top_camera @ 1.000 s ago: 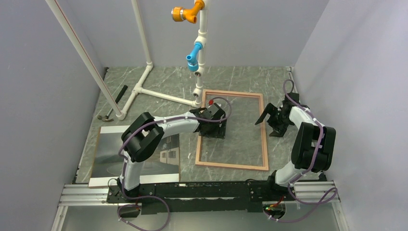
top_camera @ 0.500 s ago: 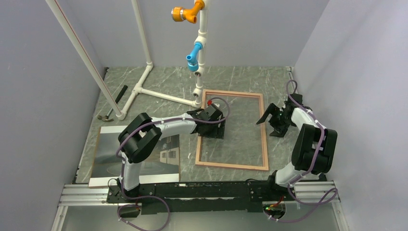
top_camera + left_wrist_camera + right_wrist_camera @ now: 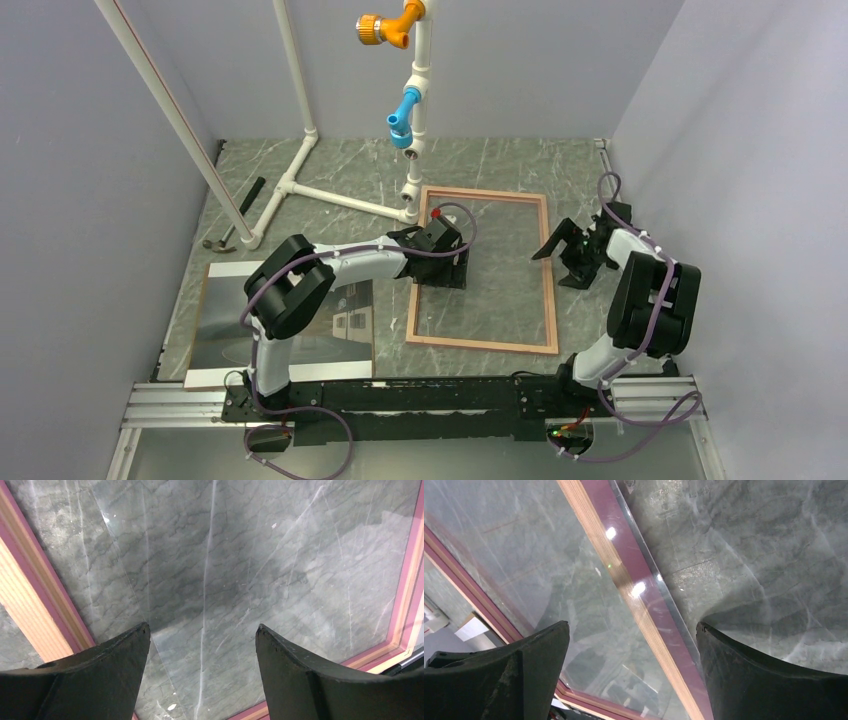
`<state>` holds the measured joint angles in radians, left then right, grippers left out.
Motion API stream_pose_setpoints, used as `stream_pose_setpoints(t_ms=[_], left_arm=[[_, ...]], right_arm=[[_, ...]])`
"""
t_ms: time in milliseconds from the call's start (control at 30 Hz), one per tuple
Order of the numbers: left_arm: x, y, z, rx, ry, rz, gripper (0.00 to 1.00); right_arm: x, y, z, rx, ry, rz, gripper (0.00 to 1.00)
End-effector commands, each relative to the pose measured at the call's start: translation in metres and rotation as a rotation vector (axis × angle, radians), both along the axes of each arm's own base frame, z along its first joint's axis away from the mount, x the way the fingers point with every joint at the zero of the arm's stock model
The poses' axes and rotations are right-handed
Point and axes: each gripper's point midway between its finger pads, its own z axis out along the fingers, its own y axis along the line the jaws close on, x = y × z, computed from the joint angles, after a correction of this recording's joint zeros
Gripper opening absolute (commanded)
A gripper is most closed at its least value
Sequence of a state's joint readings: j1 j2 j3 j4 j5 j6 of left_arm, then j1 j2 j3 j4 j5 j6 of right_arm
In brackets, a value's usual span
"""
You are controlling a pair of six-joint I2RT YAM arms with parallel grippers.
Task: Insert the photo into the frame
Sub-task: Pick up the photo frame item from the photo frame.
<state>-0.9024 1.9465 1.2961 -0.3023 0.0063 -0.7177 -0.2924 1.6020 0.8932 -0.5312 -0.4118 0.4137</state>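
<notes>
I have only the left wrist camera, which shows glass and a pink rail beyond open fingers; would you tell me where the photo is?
Observer: The photo lies flat on the table, left of the frame, with the left arm hiding part of it in the overhead view.
Operator: Thank you. And what of the other side?
Observer: The right gripper hovers over the frame's right rail, jaws open, holding nothing.
Operator: Is there anything else out there that I should know of?
Observer: A hammer lies at the far left, beside the foot of a white pipe stand.
</notes>
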Motion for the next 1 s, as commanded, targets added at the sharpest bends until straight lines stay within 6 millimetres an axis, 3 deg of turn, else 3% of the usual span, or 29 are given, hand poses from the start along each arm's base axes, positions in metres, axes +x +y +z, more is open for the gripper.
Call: stream_pose_setpoints(t_ms=[0,533,733,967], left_arm=[[-0.007,-0.01,0.003,-0.038,0.021,-0.043,0.8],[-0.008,-0.006,0.003,-0.035,0.012,-0.057,0.79],[-0.01,-0.008,0.003,-0.063,0.014,-0.065,0.79],[-0.011,-0.01,0.002,-0.068,0.016,-0.072,0.79]], right_arm=[[0.014,0.024,0.031,0.125,-0.164,0.064,0.97],[0.003,0.039,0.106,0.155,-0.365,0.112,0.89],[-0.004,0.047,0.104,0.202,-0.344,0.138,0.88],[-0.013,0.04,0.075,0.179,-0.204,0.122,0.82]])
